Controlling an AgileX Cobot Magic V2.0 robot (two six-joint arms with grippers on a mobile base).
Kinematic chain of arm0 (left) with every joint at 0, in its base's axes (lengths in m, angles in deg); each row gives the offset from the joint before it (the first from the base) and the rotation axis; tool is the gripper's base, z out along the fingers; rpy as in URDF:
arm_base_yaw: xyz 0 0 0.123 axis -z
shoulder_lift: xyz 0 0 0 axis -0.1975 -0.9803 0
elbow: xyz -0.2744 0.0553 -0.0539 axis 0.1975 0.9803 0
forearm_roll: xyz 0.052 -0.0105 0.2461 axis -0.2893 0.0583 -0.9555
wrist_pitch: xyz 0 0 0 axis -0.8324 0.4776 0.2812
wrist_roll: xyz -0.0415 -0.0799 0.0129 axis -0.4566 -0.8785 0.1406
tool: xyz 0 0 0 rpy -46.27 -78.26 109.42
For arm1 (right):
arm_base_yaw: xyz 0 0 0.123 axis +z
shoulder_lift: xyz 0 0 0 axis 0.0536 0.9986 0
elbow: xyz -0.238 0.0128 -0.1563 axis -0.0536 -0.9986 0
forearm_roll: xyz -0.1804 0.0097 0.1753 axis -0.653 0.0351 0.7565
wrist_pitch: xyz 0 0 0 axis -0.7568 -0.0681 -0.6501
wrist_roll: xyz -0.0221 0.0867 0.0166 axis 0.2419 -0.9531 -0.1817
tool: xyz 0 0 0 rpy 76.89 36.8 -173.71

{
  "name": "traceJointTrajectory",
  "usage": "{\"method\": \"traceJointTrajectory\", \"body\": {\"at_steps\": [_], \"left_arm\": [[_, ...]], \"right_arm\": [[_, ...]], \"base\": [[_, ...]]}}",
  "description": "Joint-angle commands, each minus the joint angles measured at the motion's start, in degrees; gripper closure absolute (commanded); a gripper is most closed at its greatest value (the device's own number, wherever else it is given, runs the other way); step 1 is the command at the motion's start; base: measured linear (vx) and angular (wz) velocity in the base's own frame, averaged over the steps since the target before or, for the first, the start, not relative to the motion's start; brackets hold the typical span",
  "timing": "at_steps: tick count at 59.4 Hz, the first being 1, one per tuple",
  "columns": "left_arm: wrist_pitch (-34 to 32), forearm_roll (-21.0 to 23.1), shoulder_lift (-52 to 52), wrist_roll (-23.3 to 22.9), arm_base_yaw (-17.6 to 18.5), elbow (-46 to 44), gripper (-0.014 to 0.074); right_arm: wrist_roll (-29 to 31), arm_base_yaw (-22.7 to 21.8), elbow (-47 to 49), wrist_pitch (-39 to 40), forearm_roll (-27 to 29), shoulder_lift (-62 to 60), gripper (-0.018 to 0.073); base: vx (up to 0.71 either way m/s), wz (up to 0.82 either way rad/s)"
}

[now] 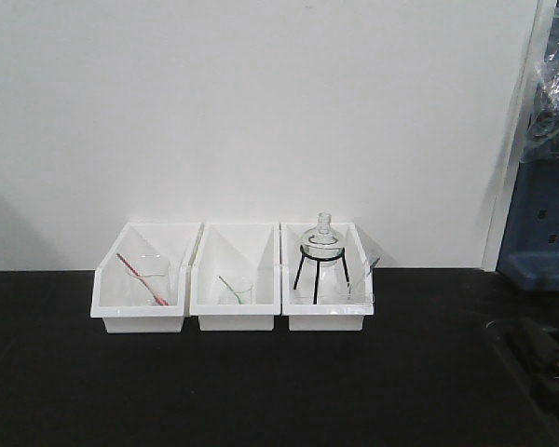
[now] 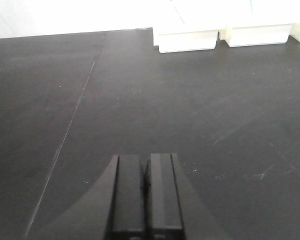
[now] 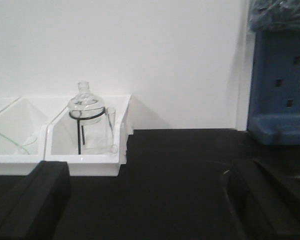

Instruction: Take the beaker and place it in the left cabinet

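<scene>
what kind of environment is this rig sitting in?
Looks like a staged chemistry-lab bench, though I can't be sure. Three white bins on a black tabletop hold glassware: a round flask, a red-rod beaker and a green-rod beaker. Plain white wall behind.

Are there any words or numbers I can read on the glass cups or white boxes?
No text can be read anywhere.
Beaker: any marks are too faint and blurred to read.
White bins: no writing shows.
Blue panel: only dark slots, no words.
</scene>
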Motion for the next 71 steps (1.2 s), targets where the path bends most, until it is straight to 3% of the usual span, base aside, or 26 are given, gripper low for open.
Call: {"method": "traceJointTrajectory", "body": {"at_steps": [1,7,16,28,41,47,52,71], "left_arm": [[-4.3,-0.2,0.6,-0.2,0.3,-0.9,0.0593],[-4.3,-0.2,0.6,-0.2,0.3,-0.9,0.0593],[-4.3,-0.2,0.6,-0.2,0.3,-0.9,0.0593],[-4.3,-0.2,0.6,-0.2,0.3,-0.9,0.0593],[-4.3,-0.2,0.6,-0.2,0.3,-0.9,0.0593],[-4.3,-0.2,0.6,-0.2,0.3,-0.9,0.0593],[-4.3,-0.2,0.6,-0.2,0.3,-0.9,0.0593],[-4.3,-0.2,0.6,-0.2,0.3,-0.9,0.0593]], "right_arm": [[-2.0,3.0,1.9,11.3,-6.7,6.0,-0.0094],[-3.8,7.3,1.9,22.2,-15.1,14.6,-0.0041],[-4.1,11.2,1.9,39.2,-21.6,27.7,0.0015],[-6.7,14.1,1.9,49.7,-31.9,40.7,0.0024],[-5.9,21.2,4.3,51.7,-31.7,48.7,0.0024],[-5.7,23.8,7.6,51.7,-28.9,52.0,0.0024],[-6.0,24.7,10.5,51.8,-26.3,54.2,0.0024],[-10.0,25.4,16.5,52.2,-28.9,59.3,0.0024]], "base": [[0.0,0.0],[0.0,0.0],[0.0,0.0],[0.0,0.0],[0.0,0.0],[0.0,0.0],[0.0,0.0],[0.0,0.0]]}}
